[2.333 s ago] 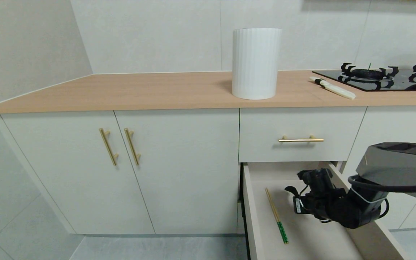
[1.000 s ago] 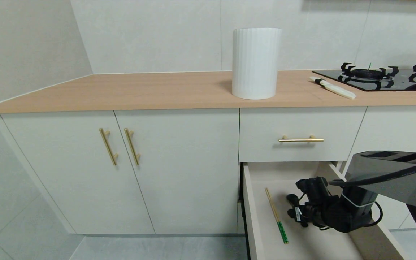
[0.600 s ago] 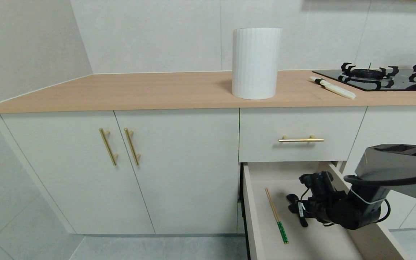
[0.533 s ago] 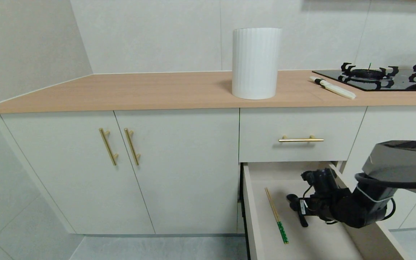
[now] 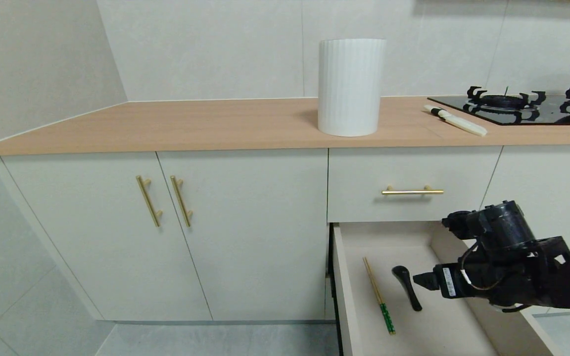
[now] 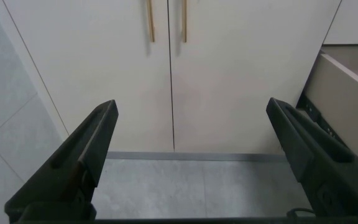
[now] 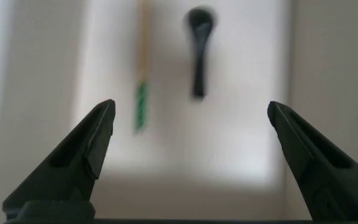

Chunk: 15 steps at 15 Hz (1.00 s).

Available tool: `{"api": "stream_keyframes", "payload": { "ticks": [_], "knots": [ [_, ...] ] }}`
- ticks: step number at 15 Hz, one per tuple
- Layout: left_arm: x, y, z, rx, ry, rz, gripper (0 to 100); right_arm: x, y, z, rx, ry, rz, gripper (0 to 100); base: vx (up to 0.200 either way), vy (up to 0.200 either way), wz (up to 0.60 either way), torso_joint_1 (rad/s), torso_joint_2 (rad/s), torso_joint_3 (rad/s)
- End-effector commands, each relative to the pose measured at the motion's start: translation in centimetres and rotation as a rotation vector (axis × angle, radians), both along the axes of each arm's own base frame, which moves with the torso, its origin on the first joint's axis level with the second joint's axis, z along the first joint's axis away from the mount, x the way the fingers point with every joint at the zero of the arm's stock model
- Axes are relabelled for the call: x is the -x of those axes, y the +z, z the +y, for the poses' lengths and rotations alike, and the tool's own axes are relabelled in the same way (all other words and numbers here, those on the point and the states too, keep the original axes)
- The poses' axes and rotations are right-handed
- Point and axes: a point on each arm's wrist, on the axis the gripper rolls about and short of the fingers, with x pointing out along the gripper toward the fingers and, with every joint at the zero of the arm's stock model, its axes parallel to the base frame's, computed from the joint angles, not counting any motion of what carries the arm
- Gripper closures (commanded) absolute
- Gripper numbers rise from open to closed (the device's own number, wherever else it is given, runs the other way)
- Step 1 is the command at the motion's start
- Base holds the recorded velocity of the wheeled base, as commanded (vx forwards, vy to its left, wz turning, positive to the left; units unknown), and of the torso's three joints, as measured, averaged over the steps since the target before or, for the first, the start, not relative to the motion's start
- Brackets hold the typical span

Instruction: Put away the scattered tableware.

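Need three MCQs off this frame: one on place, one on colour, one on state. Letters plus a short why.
1. Where is the black spoon?
A) on a plate
B) in the open drawer
C) in a sink

2. What colour are the chopsticks' ends nearest the robot?
A) red
B) green
C) blue

3. The right gripper is:
A) jaws open, empty
B) shut on the spoon
C) shut on the chopsticks

Key:
1 B, the spoon lies on the drawer floor beside the chopsticks.
2 B, green bands show on those ends.
3 A, the jaws stand wide apart with nothing between them.
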Motion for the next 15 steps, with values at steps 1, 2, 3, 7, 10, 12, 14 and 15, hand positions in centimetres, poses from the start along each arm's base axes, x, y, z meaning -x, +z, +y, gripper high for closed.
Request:
{"api": "stream_keyframes", "payload": {
  "ticks": [1, 2, 3, 7, 10, 12, 14, 15],
  "knots": [
    [0.00, 0.00, 0.00, 0.000, 0.001, 0.000, 0, 3.23, 3.41, -0.14, -0.040, 0.055, -0.070, 0, 0.000, 0.000, 0.00, 0.000, 0.00, 0.000],
    [0.00, 0.00, 0.00, 0.000, 0.001, 0.000, 0, 3.54, 3.41, -0.01, -0.031, 0.068, -0.055, 0, 0.000, 0.000, 0.00, 0.000, 0.00, 0.000],
    [0.00, 0.00, 0.00, -0.009, -0.001, 0.001, 0, 3.60, 3.32, 0.08, -0.030, 0.073, -0.051, 0, 0.000, 0.000, 0.00, 0.000, 0.00, 0.000],
    [0.00, 0.00, 0.00, -0.006, -0.001, 0.000, 0, 3.41, 2.98, 0.22, -0.014, 0.084, -0.039, 0, 0.000, 0.000, 0.00, 0.000, 0.00, 0.000],
    [0.00, 0.00, 0.00, 0.000, 0.001, 0.000, 0, 3.44, 2.76, 0.24, 0.001, 0.098, -0.033, 0, -0.200, 0.000, 0.00, 0.007, 0.00, 0.001],
    [0.00, 0.00, 0.00, 0.002, -0.001, 0.000, 0, 3.48, 2.72, 0.23, 0.000, 0.100, -0.030, 0, -0.200, 0.000, 0.00, 0.000, 0.00, 0.005],
    [0.00, 0.00, 0.00, 0.002, -0.001, 0.000, 0, 3.58, 2.65, 0.19, 0.005, 0.103, -0.021, 0, -0.100, 0.000, 0.00, 0.004, 0.00, 0.001],
    [0.00, 0.00, 0.00, 0.002, -0.001, 0.000, 0, 3.74, 2.48, 0.13, 0.022, 0.123, -0.001, 0, 0.000, 0.000, 0.00, 0.000, 0.00, 0.000]
  ]
}}
